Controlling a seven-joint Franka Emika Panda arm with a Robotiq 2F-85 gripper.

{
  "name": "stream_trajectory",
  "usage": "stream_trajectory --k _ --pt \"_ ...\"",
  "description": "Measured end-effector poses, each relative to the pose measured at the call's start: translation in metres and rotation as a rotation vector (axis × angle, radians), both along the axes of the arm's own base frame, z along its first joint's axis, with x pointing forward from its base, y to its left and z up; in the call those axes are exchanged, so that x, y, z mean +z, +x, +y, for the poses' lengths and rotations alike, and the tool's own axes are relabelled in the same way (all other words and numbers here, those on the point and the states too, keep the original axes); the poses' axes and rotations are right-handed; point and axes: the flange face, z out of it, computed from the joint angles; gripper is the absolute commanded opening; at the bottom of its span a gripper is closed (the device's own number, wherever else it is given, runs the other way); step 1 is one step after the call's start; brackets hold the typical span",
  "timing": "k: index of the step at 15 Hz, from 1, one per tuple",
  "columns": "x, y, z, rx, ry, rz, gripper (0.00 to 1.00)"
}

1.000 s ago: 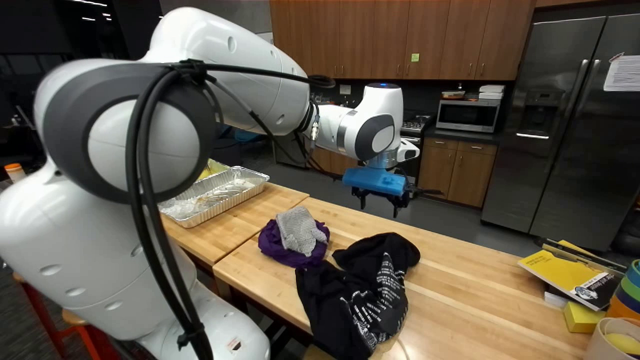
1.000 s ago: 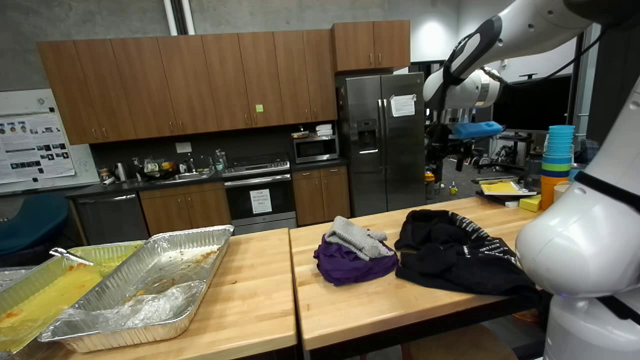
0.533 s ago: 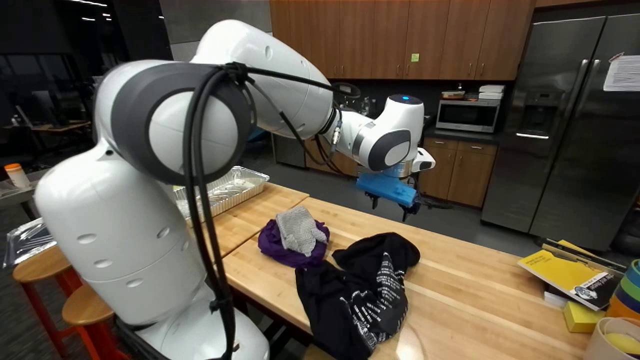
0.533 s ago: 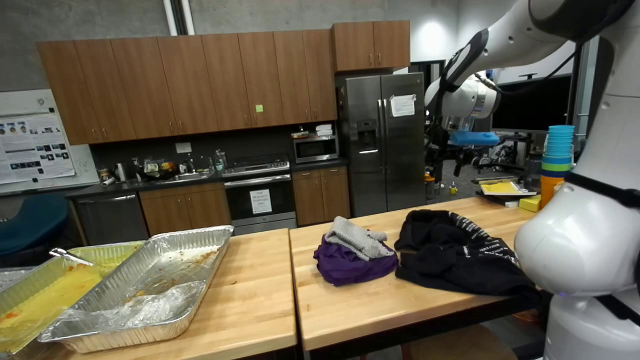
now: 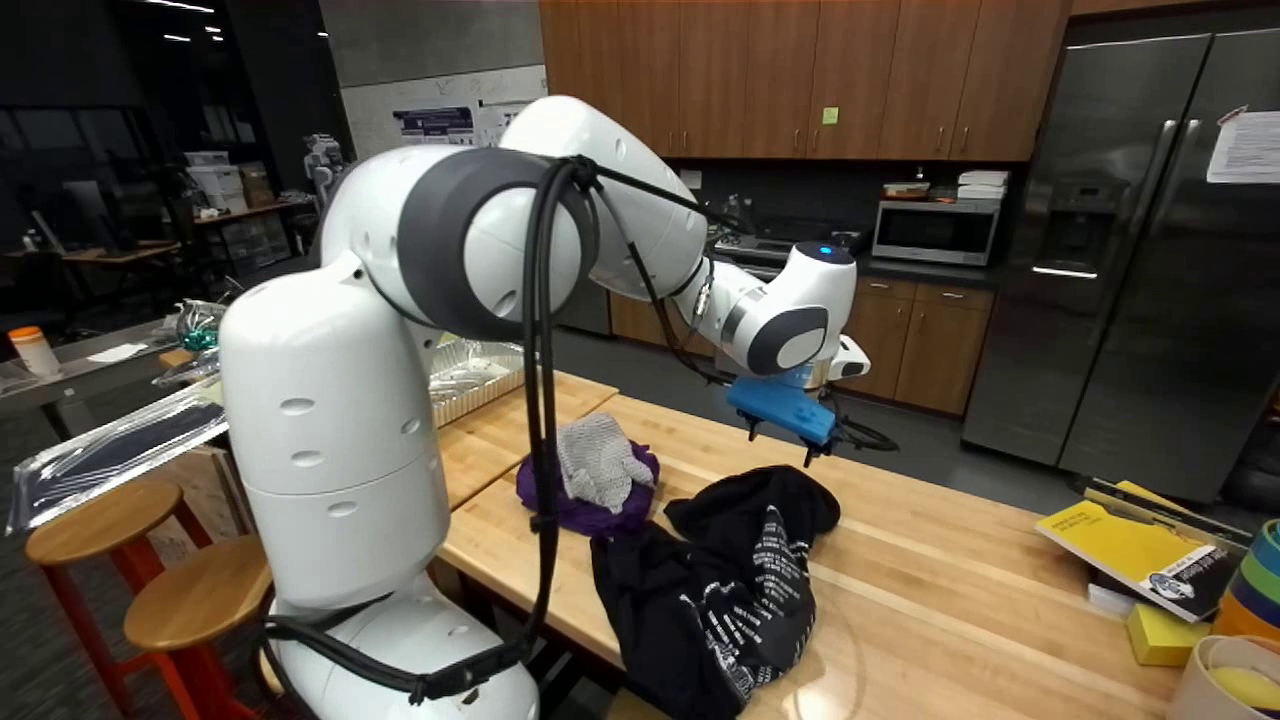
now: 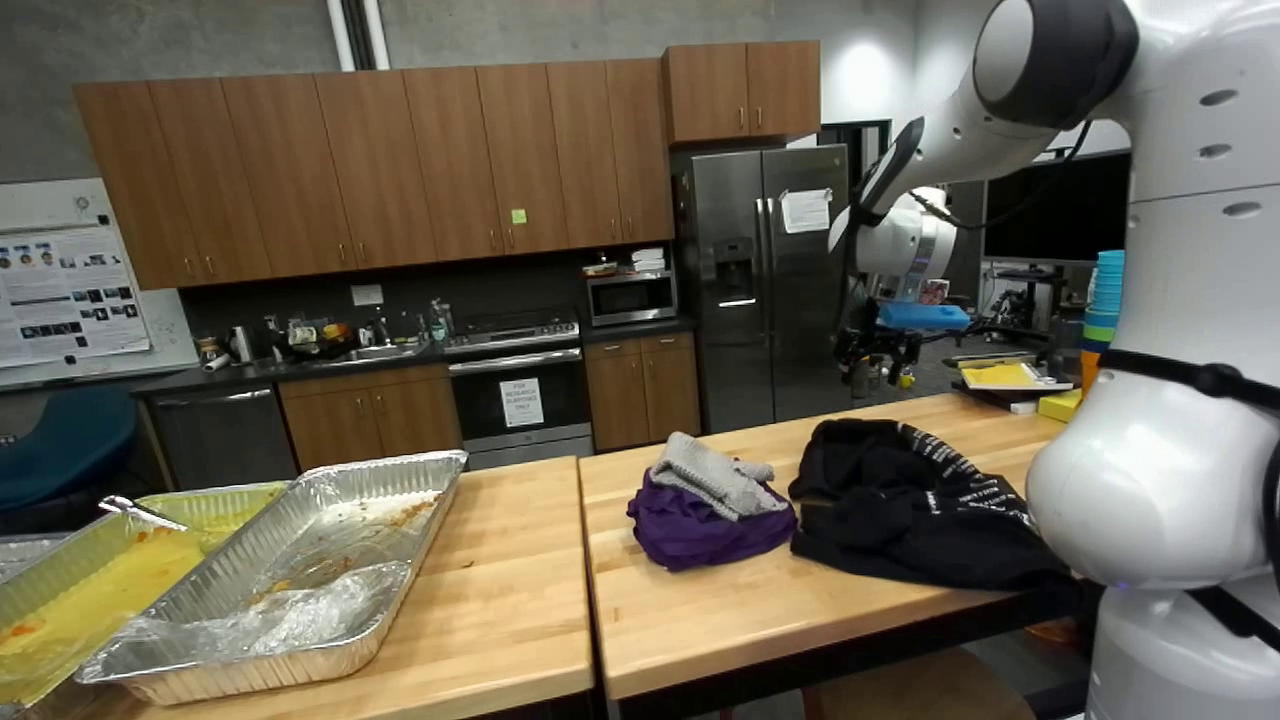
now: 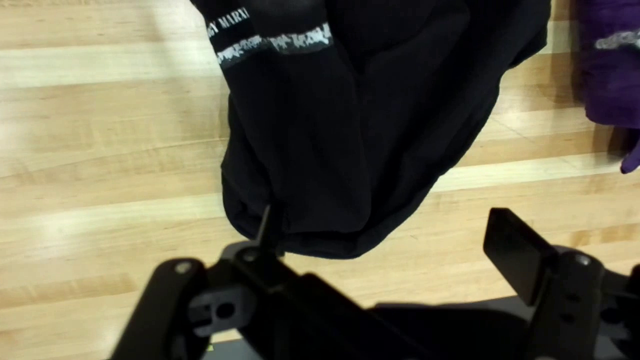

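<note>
Black flat-padded fingers [image 7: 517,255]: spread wide apart, the gap between them open.
Black two-finger gripper [image 5: 782,446]: hangs in the air over the far side of the light wooden tabletop [image 5: 930,570], pointing down, a bright blue rectangular slab [image 5: 785,408] at its side.
Black cloth garment with white printed lettering [image 5: 735,560]: lies rumpled on that tabletop, nearest to the gripper; in the wrist view one fingertip crosses in front of its edge.
Purple cloth bundle [image 6: 700,540]: rests on the wood just beside the garment.
Light grey knitted piece [image 6: 710,475]: lies on top of the purple bundle in both exterior views.
White-and-grey jointed arm [image 5: 335,450]: rises beside the tabletop, black cables [image 5: 544,515] strapped along it.
Silver rectangular foil tray [image 6: 270,672]: stands on the neighbouring wooden tabletop [image 6: 510,540], crumpled clear film [image 6: 310,610] inside it, just beside a second foil tray [image 6: 240,500] holding yellow food [image 6: 110,590].
Yellow-and-black paper booklets [image 5: 1130,545]: lie well apart from the garment, near a yellow block [image 5: 1165,638] and a stack of coloured plastic cups [image 5: 1262,585].
</note>
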Motion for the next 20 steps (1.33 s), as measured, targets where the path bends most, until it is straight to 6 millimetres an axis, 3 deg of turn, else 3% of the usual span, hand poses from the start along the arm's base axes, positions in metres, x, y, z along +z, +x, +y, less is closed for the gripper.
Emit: stream_trajectory --k 6,14,15,17,20 --pt "-0.051 0.026 -0.003 0.009 0.01 0.071 1.0" --pt "-0.109 0.041 0.009 0.049 0.034 0.152 1.0" --pt "-0.117 0.042 0.009 0.05 0.036 0.164 0.75" --pt "-0.13 0.043 0.006 0.049 0.04 0.183 0.68" --pt "-0.14 0.045 -0.002 0.04 0.04 0.193 0.44"
